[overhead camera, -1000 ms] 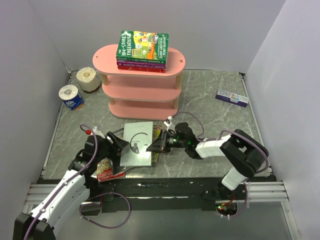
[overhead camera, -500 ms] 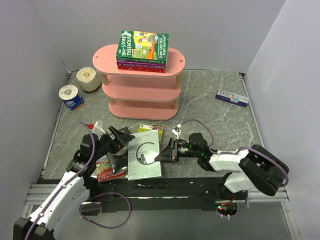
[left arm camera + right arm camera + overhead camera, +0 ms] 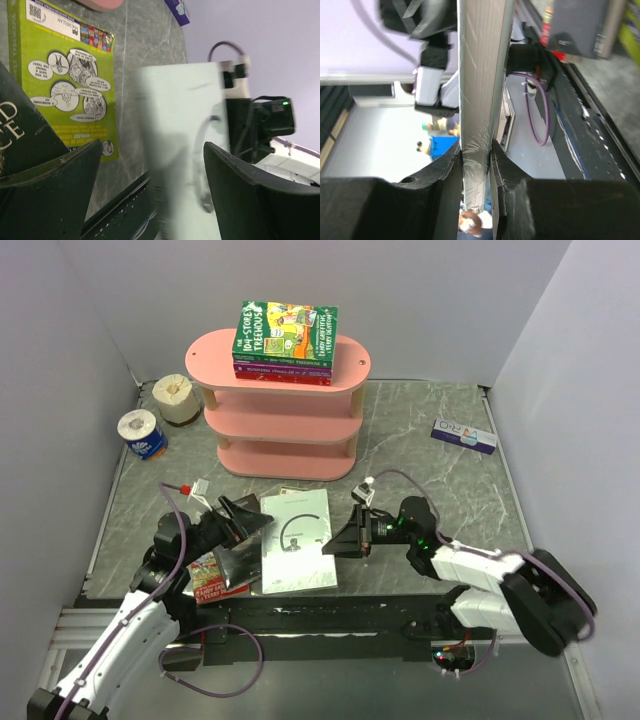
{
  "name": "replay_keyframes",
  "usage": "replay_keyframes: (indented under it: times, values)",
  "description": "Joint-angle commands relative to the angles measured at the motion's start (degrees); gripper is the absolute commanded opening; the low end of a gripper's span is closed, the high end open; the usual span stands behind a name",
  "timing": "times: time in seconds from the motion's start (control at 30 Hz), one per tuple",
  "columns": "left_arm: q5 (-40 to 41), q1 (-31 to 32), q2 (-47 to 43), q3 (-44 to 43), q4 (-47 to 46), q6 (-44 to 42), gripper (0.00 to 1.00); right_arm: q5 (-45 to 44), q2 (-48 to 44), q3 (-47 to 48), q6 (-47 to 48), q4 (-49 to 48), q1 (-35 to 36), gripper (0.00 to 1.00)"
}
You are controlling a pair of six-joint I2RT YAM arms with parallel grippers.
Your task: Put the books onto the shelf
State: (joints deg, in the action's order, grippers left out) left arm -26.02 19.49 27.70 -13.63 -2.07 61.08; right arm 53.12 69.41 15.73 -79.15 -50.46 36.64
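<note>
The grey marbled tabletop [image 3: 420, 420] carries everything. The pink three-tier shelf [image 3: 283, 427] stands well beyond both hands, on the far side from the arm bases. A stack of treehouse paperbacks [image 3: 285, 335] lies flat on its top board, so part of the job looks done. Between the two hands hangs the grey book [image 3: 297, 540], lifted off the tabletop with its cover up and tipped a little. The right hand [image 3: 340, 543] has it: seen from the wrist, its fingers [image 3: 445, 175] are pinched onto the thin edge nearest that hand, a narrow grip that suits so slim a thing and leaves the rest free for the other hand. The left hand [image 3: 243, 537] sits just at the book's opposite edge, jaws spread wide with nothing in them, I'd guess to take the book over from its partner. Below and beyond the left hand a lime-green book [image 3: 65, 75] lies flat, back cover up, with a dark book [image 3: 20, 140] beside it. A red book [image 3: 215, 578] is tucked under that hand's wrist, and all three look to be waiting their turn. The carry to the shelf will ask the left hand to keep the book from sagging or twisting out of its edge pinch.
</note>
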Motion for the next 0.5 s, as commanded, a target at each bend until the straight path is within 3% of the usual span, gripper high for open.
replay_keyframes:
  times: [0.0, 0.17, 0.3, 0.4, 0.47]
  values:
    - [-0.4, 0.4, -2.3, -2.6, 4.9, -1.2, 0.89, 5.4, -10.8, 7.2, 7.9, 2.5, -0.4, 0.00]
    - [-3.1, 0.4, -1.3, -2.7, 2.4, 0.4, 0.90, 7.5, -13.2, 9.8, 12.0, 9.8, -0.3, 0.00]
    - [-8.3, 0.4, -1.5, 0.0, -11.9, 4.5, 0.87, 10.0, -12.5, 10.2, 11.2, 8.2, -0.3, 0.00]
    - [-14.1, 0.4, -0.6, 2.3, -22.2, 7.6, 0.80, 13.3, -10.8, 10.4, 7.8, 2.3, -0.3, 0.00]
    - [-18.6, 0.4, 0.4, 3.9, -28.1, 10.3, 0.65, 14.5, -9.8, 11.0, 6.9, 1.3, -0.4, 0.00]
